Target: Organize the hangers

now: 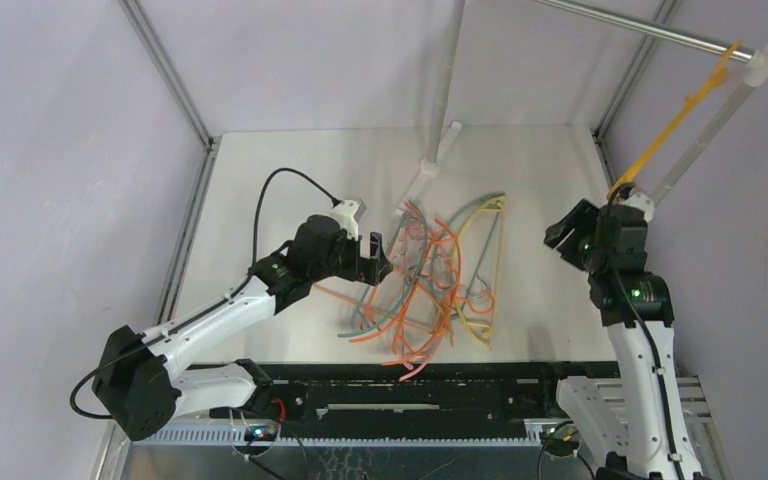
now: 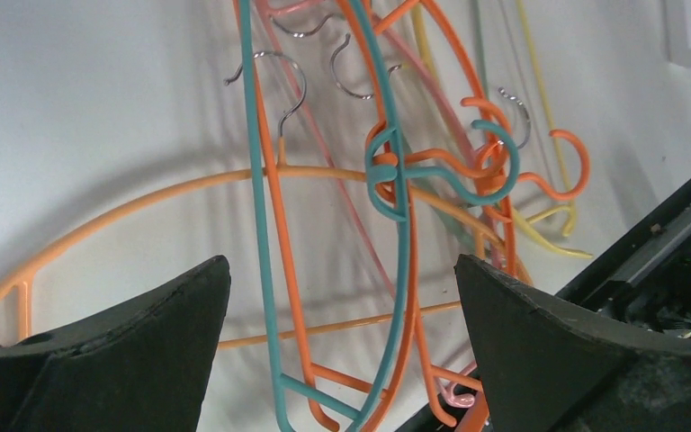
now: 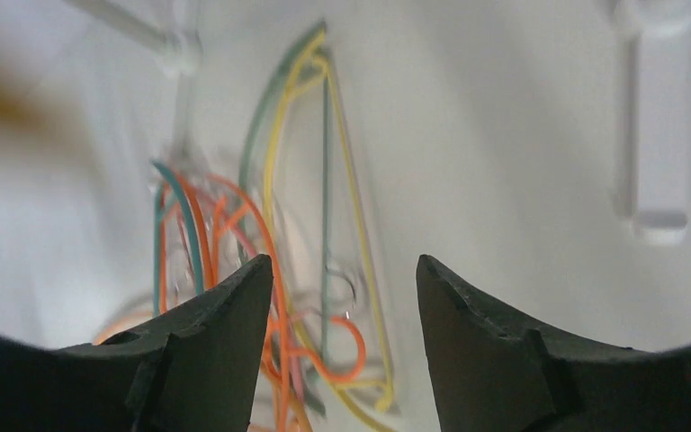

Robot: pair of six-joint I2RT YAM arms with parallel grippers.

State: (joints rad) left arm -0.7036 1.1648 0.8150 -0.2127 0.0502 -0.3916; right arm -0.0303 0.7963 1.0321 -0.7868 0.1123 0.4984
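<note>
Several thin hangers in orange, teal, yellow, pale green and pink lie in a tangled pile point(image 1: 430, 285) in the middle of the table. My left gripper point(image 1: 384, 258) is open at the pile's left edge. In the left wrist view a teal hanger point(image 2: 254, 180) and an orange hanger point(image 2: 283, 234) run between its spread jaws point(image 2: 342, 279), ungripped. My right gripper point(image 1: 561, 233) is open and empty, right of the pile and above the table. Its view point(image 3: 342, 265) shows the pile blurred, with a yellow hanger point(image 3: 360, 234) nearest. One yellow hanger point(image 1: 675, 120) hangs from the steel rod point(image 1: 640, 28).
White rack poles stand at the back centre point(image 1: 447, 90) and at the right point(image 1: 720, 110), with a white foot point(image 1: 430, 165) on the table. A black rail point(image 1: 410, 385) runs along the near edge and shows in the left wrist view point(image 2: 666, 261). Walls close in both sides.
</note>
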